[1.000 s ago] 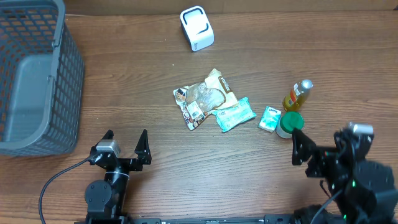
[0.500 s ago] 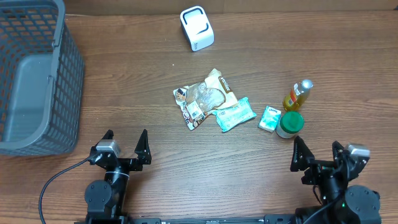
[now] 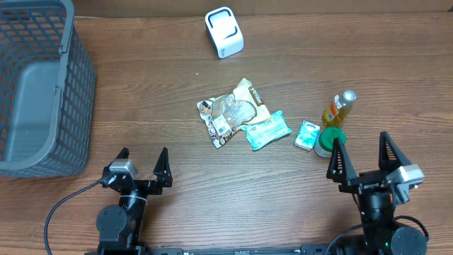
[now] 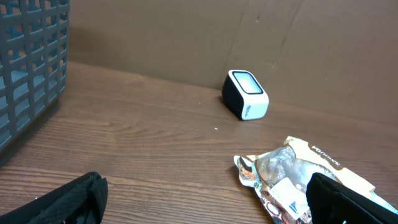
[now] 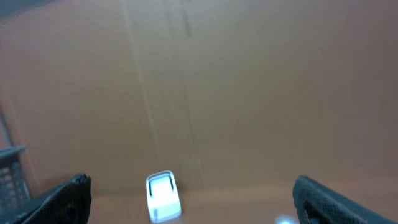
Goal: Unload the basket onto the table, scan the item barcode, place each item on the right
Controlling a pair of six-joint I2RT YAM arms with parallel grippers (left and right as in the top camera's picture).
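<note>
Wooden table, both arms sitting at my near edge, nothing picked up.

From overhead I've got the white scanner at the far edge and the snack packets heaped mid-table, well apart from it, with a teal wipes pack touching the heap on the right. Further right are a small teal box, a green-lidded jar and a yellow bottle, all bunched together. The grey basket fills the far left. The left gripper has its jaws spread wide and empty. Same for the right gripper, raised high above the table. My right wrist view is blurry, but the scanner shows in it.
</note>
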